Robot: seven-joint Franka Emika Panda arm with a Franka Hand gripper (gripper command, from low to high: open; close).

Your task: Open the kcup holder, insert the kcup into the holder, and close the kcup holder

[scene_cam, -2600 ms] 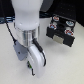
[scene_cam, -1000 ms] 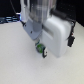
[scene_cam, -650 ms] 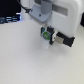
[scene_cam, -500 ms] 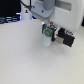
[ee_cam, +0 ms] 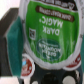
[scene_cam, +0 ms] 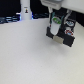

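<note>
The kcup (ee_cam: 47, 30) fills the wrist view, its green-patterned top facing the camera and held between my fingers (ee_cam: 17, 42). In the exterior view my gripper (scene_cam: 55, 25) hangs shut on the kcup (scene_cam: 56, 21), directly over the near-left part of the black kcup holder (scene_cam: 69, 39) at the upper right. Other pods show in the holder's round slots (scene_cam: 68, 31). Below the kcup in the wrist view I see part of the holder (ee_cam: 30, 69) with a red and white pod. Whether the drawer is open cannot be told.
A slim white bottle-shaped post (scene_cam: 25, 10) stands at the back toward the exterior view's left. The pale tabletop (scene_cam: 30, 55) stretches in front of the holder. A dark strip with blue light runs along the back edge (scene_cam: 10, 20).
The arm has carried the kcup from the table's middle toward the exterior view's upper right, ending over the holder. The gripper stays shut on the kcup.
</note>
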